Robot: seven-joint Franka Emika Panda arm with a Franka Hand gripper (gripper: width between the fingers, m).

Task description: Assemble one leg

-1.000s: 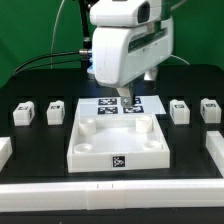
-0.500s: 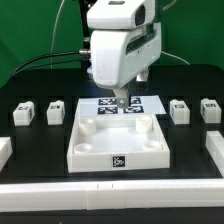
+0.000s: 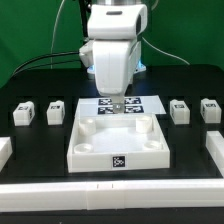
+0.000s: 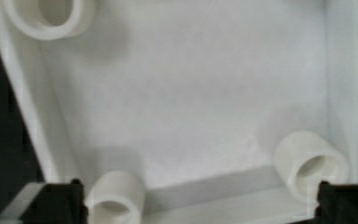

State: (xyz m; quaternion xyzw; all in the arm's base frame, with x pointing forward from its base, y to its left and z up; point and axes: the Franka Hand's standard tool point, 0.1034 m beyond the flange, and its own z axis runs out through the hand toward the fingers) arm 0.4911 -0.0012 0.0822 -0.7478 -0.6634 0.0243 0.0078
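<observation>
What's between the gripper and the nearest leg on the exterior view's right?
Exterior view: the flat white marker board, then bare black table, before that small white blocky plastic leg.

A green backdrop point(image 3: 30, 35) covers the far side behind a black tabletop point(image 3: 40, 145) under soft, even light. A white strip point(image 3: 100, 193) runs left to right along the table's near edge.

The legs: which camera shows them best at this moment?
The exterior view: two legs sit at the exterior view's left of the tray, two more at its right, all fully visible. The wrist view shows no leg, only the tray's floor and round sockets.
</observation>
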